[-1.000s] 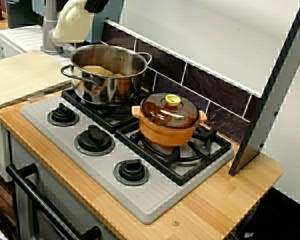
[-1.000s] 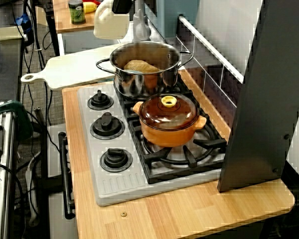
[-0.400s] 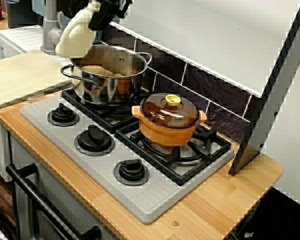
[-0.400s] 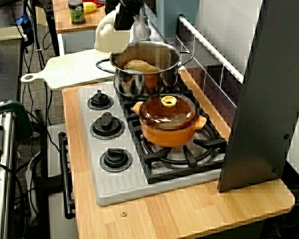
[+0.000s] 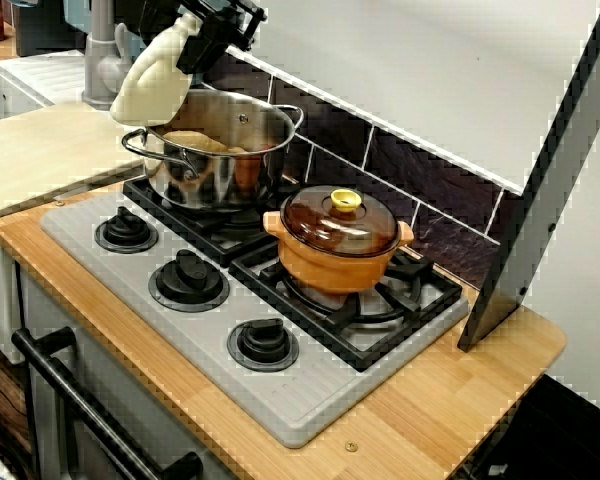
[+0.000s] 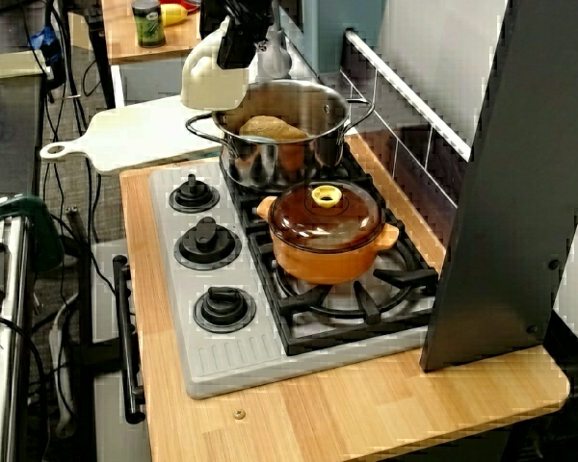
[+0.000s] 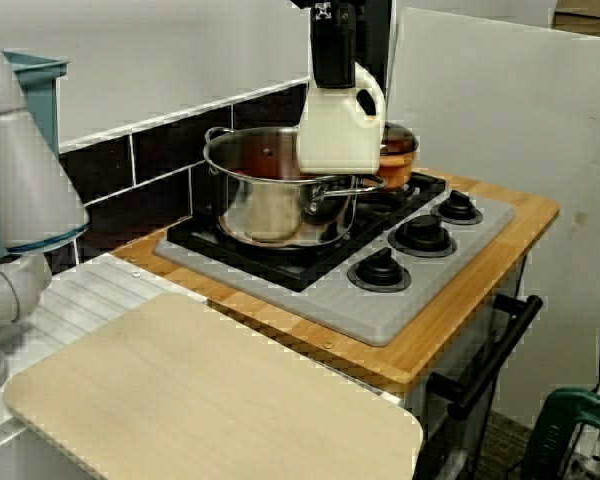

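Over the steel pot's [image 7: 265, 205] rim, the gripper [image 7: 333, 70] clamps a cream jug [image 7: 338, 130] hanging just below it.

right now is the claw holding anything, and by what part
Yes: the claw grips a cream plastic jug by its top end, beside the handle, over the steel pot.

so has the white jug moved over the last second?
Yes: the white jug came down and tilted; its base now overlaps the rim of the steel pot, which stayed put.
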Controlling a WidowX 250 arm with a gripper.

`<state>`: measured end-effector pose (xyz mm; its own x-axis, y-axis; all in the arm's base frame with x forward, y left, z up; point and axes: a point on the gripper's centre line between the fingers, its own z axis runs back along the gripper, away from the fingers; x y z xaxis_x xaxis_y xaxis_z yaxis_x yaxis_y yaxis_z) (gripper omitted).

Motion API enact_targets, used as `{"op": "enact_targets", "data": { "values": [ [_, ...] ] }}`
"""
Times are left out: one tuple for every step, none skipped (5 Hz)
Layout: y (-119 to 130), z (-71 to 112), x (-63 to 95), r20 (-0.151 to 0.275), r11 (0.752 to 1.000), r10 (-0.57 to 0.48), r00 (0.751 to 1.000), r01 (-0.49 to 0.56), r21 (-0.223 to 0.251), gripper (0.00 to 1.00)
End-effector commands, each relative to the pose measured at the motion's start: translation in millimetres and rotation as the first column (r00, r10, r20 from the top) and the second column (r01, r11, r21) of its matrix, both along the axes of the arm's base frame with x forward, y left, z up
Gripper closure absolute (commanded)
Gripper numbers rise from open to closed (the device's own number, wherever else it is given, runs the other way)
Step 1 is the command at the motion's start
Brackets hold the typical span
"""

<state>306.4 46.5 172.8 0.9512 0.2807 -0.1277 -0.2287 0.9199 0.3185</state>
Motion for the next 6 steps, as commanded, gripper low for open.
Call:
{"op": "enact_targets", "data": {
  "values": [
    [-6, 15.0, -0.3, 0.084, 1.000, -0.021, 0.996, 0.019, 0.025, 1.00],
    [-9, 14.9, -2.1, 0.112, 0.999, -0.032, 0.993, 0.028, 0.039, 1.00],
    [-12, 17.2, -4.5, 0.137, 0.998, -0.044, 0.990, 0.037, 0.054, 1.00],
    [-15, 20.9, -7.1, 0.146, 0.997, -0.057, 0.988, 0.049, 0.060, 1.00],
    [-16, 23.1, -9.7, 0.156, 0.996, -0.067, 0.985, 0.058, 0.062, 1.00],
    [-20, 20.9, -11.1, 0.170, 0.995, -0.081, 0.982, 0.069, 0.075, 1.00]
  ]
}}
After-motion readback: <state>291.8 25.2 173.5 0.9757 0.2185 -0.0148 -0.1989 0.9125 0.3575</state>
